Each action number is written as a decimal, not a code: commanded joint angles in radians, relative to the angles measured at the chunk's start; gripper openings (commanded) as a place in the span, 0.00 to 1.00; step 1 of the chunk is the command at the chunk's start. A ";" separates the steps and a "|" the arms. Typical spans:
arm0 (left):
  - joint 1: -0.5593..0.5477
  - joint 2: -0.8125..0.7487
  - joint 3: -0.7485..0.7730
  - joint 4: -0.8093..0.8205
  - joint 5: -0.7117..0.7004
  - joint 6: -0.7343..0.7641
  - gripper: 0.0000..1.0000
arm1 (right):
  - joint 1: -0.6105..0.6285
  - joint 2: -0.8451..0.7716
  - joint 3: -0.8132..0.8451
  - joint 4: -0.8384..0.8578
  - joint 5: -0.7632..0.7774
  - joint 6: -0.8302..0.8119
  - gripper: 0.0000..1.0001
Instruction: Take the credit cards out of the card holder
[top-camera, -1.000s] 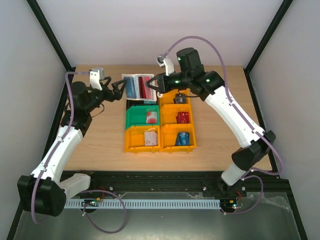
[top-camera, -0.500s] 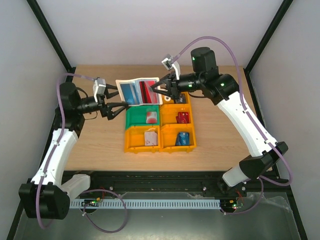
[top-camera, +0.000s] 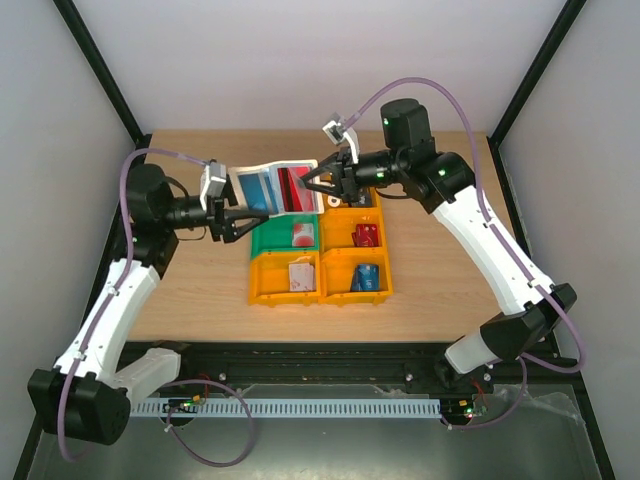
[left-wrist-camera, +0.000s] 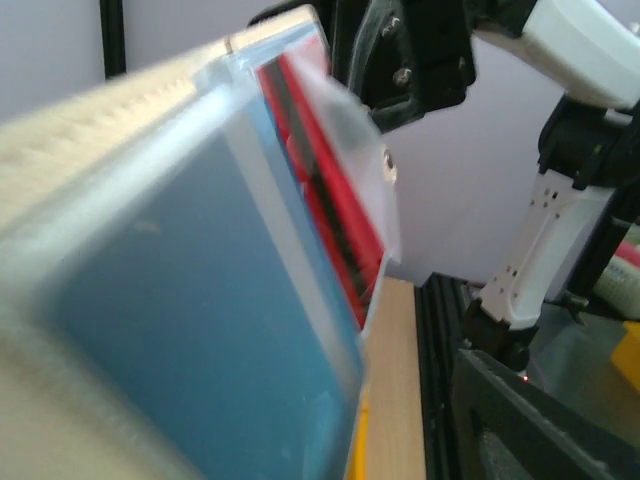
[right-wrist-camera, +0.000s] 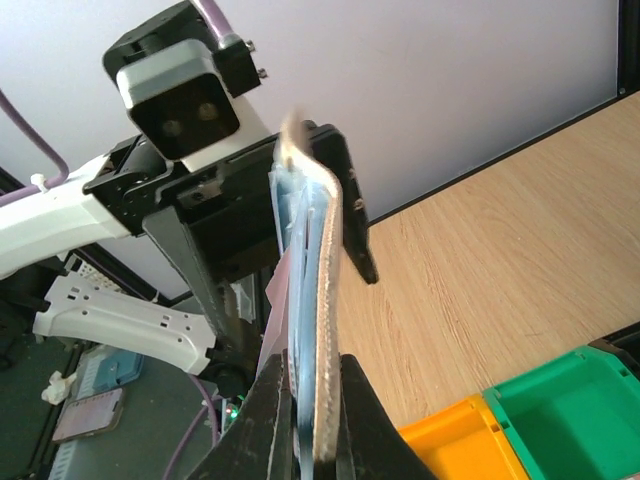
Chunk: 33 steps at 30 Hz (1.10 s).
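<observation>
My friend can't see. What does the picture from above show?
The right gripper holds an open, pale flat card holder with a blue card and a red card inside, while the left gripper reaches its other edge. Orange and green plastic bins on the wooden table below hold more cards.

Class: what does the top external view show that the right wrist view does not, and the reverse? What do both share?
Only top external: loose cards lying in the bins, and the card holder seen on its open face. Only right wrist: the holder edge-on, pinched in the right gripper. Both: the holder held above the table, with the left gripper at its other end.
</observation>
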 joint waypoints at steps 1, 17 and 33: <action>-0.020 -0.040 -0.004 0.143 -0.024 -0.092 0.53 | 0.001 -0.038 -0.012 0.078 -0.029 0.021 0.02; -0.018 -0.090 -0.014 -0.011 -0.477 -0.108 0.02 | -0.037 -0.089 -0.037 0.057 0.529 0.057 0.39; -0.072 -0.122 -0.058 0.293 -0.187 -0.292 0.02 | 0.101 -0.026 -0.121 0.422 0.020 0.233 0.21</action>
